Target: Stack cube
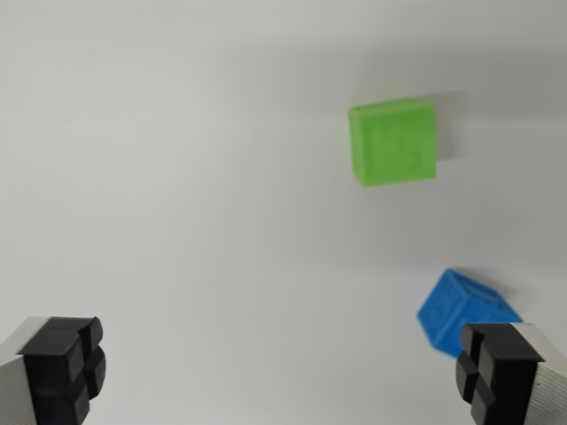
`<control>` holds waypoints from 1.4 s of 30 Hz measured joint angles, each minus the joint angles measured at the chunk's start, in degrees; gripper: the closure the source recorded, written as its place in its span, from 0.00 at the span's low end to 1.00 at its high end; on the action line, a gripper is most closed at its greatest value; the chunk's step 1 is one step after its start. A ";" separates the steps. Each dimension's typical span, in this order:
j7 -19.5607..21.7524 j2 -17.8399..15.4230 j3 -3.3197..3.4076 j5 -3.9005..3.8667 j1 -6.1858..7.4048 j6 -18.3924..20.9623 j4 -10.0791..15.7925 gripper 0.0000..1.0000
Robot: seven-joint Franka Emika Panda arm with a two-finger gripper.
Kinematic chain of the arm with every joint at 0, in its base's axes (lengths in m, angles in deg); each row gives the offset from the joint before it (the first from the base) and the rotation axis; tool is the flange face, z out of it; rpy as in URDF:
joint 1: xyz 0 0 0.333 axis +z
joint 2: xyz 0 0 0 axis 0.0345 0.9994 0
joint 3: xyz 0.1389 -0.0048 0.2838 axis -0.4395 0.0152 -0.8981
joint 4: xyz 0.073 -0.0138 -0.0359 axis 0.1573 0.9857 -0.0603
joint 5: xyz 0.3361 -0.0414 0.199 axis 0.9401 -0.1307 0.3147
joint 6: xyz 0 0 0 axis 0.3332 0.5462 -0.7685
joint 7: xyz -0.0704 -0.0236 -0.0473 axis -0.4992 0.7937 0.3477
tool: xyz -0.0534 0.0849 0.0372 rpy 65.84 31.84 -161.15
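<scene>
Your pincer (283, 372) hangs wide open and empty over the white worktop (177, 177), green cube (393, 142) ahead, blue cube (465, 312) beside its right finger.

Two cubes apart on the table (177, 177), far cube (392, 143) upper right, near cube (465, 310) lower right

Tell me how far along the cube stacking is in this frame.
Nothing is stacked yet: the green cube and blue cube sit apart on the white table. The gripper is open and empty, its fingers wide apart, the blue cube next to the right one. Grasping, lifting and placing all remain.
</scene>
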 joint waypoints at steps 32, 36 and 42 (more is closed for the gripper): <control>-11.26 11.33 0.77 0.00 -4.37 -12.19 0.90 0.00; -12.90 13.38 0.78 0.00 -5.13 -13.84 0.55 0.00; -14.61 16.01 0.80 0.00 -5.98 -15.89 -0.10 0.00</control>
